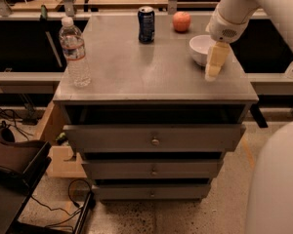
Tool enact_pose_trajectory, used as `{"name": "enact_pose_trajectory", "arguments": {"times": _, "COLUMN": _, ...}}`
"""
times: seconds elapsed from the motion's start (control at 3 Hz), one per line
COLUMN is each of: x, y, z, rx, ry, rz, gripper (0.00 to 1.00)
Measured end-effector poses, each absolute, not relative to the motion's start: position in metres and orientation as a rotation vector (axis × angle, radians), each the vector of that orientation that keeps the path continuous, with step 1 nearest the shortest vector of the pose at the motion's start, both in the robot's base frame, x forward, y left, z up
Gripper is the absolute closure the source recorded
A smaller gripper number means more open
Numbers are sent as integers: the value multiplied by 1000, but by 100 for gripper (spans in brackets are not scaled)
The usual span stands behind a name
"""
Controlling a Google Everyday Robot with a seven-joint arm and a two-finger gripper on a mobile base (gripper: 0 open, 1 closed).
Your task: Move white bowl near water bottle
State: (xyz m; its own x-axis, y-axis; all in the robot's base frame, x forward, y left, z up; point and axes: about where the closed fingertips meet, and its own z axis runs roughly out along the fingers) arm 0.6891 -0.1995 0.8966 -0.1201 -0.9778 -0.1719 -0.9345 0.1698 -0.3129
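Observation:
The white bowl (200, 48) stands on the right side of the grey cabinet top (136, 67), in front of the red-orange apple (181, 21). The water bottle (74, 52), clear with a white cap and a white-and-red label, stands upright near the left front corner, far from the bowl. My gripper (212, 71) hangs from the white arm (239, 9) at the bowl's right front edge, pointing down close to the cabinet top and covering part of the bowl's rim. It holds nothing that I can see.
A dark blue soda can (146, 24) stands at the back middle, left of the apple. The cabinet has several drawers (154, 139) below. Dark rails and benches run behind. Cables and a dark case (14, 169) lie on the floor at left.

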Motion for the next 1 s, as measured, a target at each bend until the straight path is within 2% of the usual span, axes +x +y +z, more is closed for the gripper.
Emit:
{"name": "enact_pose_trajectory", "arguments": {"times": 0.33, "x": 699, "y": -200, "z": 866, "rx": -1840, "ry": 2170, "rz": -122, "gripper": 17}}
{"name": "enact_pose_trajectory", "arguments": {"times": 1.0, "x": 703, "y": -198, "z": 859, "rx": -1843, "ry": 2170, "rz": -117, "gripper": 64}}
